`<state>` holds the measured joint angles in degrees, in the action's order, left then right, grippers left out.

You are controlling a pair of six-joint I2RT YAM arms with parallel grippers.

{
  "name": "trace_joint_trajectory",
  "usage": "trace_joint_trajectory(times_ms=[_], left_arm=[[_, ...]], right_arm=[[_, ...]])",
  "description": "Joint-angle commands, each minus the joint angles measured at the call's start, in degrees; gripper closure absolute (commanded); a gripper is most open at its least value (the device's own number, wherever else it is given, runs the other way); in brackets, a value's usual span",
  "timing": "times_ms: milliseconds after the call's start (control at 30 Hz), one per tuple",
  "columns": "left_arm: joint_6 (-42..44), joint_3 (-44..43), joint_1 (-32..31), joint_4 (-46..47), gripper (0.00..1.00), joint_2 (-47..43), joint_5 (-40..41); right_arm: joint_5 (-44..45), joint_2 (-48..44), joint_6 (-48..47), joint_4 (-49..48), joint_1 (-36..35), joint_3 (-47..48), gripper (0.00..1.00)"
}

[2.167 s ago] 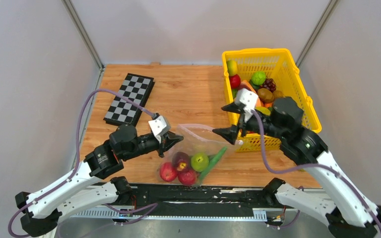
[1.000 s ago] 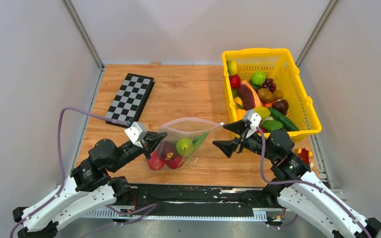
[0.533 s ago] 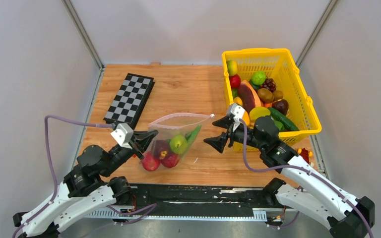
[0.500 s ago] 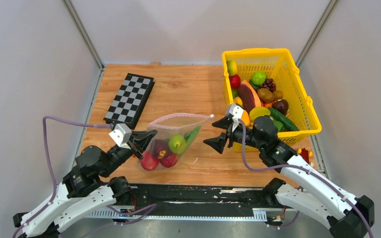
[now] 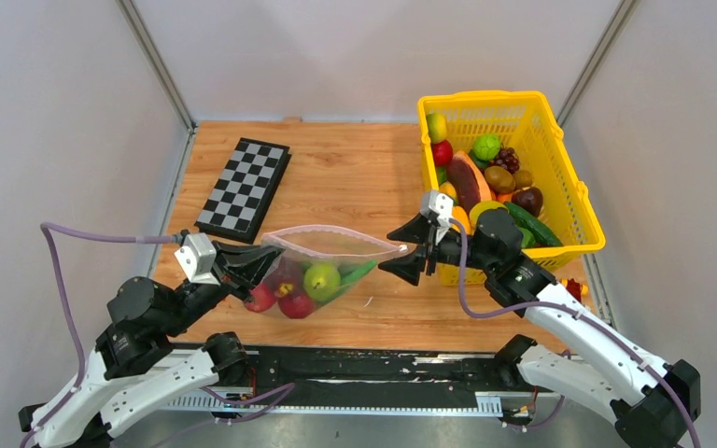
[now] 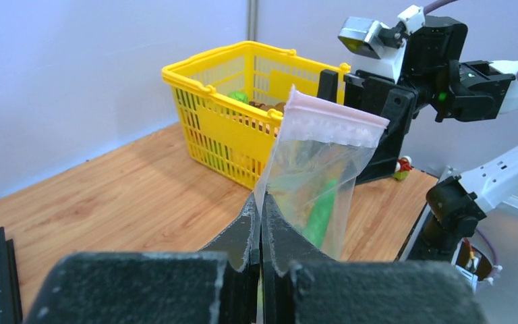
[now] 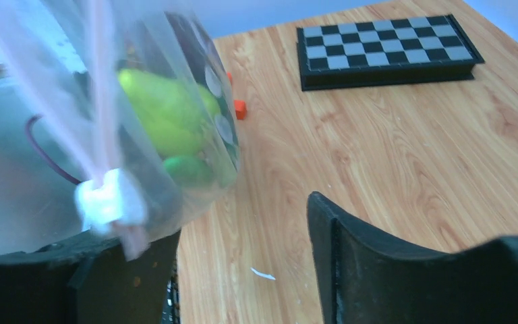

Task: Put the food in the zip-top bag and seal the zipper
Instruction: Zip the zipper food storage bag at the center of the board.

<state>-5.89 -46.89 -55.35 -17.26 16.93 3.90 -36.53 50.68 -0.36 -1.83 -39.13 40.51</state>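
Note:
The clear zip-top bag [image 5: 322,254] hangs stretched between my two grippers above the table's front. Inside sits the food: red apples [image 5: 296,304], a green pear [image 5: 322,280], a dark purple fruit [image 5: 285,274] and a green cucumber piece [image 5: 359,273]. My left gripper [image 5: 246,262] is shut on the bag's left corner; in the left wrist view its fingers [image 6: 251,229] pinch the film below the pink zipper [image 6: 334,115]. My right gripper [image 5: 397,250] stands open around the zipper's right end. In the right wrist view the zipper [image 7: 101,101] and its white tab [image 7: 111,199] lie against one finger [image 7: 74,277].
A yellow basket [image 5: 583,201] with more toy fruit stands at the right, close behind my right arm. A folded chessboard [image 5: 244,187] lies at the back left. A small orange block [image 7: 241,109] and a small red toy [image 5: 569,287] lie on the wood.
My left arm drew the bag left and up, pulling its mouth flat. My right gripper followed left to the zipper's right end, and its jaws narrowed a little.

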Motion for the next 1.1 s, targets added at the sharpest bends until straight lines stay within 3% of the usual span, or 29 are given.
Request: trace_joint_trajectory(times_ms=[0,67,333,667,800,1067], left_arm=[[-1.42,-1.81,0.16,4.76,1.00,0.88,-0.72],[-1.72,-1.50,0.17,5.66,1.00,0.97,-0.25],[-2.32,0.03,0.16,7.76,1.00,1.45,1.19],[-4.36,2.37,0.16,11.06,1.00,1.96,0.59],[-4.79,3.34,0.18,12.15,1.00,1.80,1.96],[-5.33,4.53,0.16,12.33,1.00,0.64,5.73]], right_arm=[[-7.54,-1.31,3.44,-9.79,0.40,1.19,0.42],[-8.57,-1.96,5.10,-13.35,0.44,-0.28,0.54],[-9.57,-4.63,9.99,-21.41,0.40,-4.47,0.89],[-7.42,-5.53,13.10,-25.50,0.45,-5.52,0.91],[-6.70,-5.73,15.05,-29.38,0.43,-6.99,0.99],[-4.16,-7.11,13.46,-26.17,0.38,-7.15,1.00]])
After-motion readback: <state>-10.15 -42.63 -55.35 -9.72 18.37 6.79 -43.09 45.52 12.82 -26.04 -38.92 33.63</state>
